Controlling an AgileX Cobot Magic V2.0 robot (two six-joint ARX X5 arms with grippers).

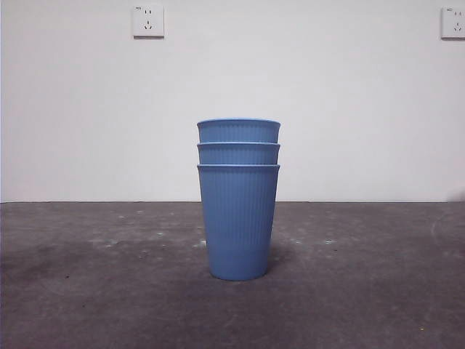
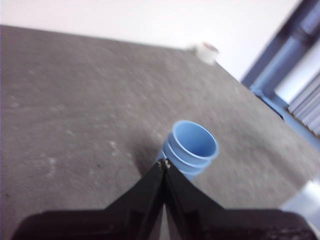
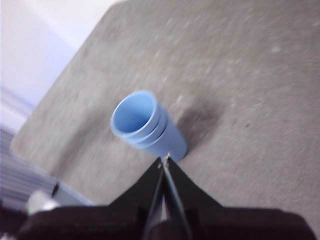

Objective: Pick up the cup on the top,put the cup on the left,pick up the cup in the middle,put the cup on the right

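Note:
Three blue ribbed cups stand nested in one upright stack at the table's middle. The top cup (image 1: 238, 130) sits in the middle cup (image 1: 238, 153), which sits in the bottom cup (image 1: 238, 222). In the left wrist view the stack (image 2: 192, 147) lies just beyond my left gripper (image 2: 163, 163), whose jaws are shut with nothing between them. The right wrist view shows the stack (image 3: 145, 125) a short way past my right gripper (image 3: 164, 160), also shut and holding nothing. Neither arm shows in the front view.
The dark grey table (image 1: 363, 291) stretches to both sides of the stack. A white wall with two sockets (image 1: 148, 20) stands behind. A small white object (image 2: 206, 51) sits at the table's far edge in the left wrist view.

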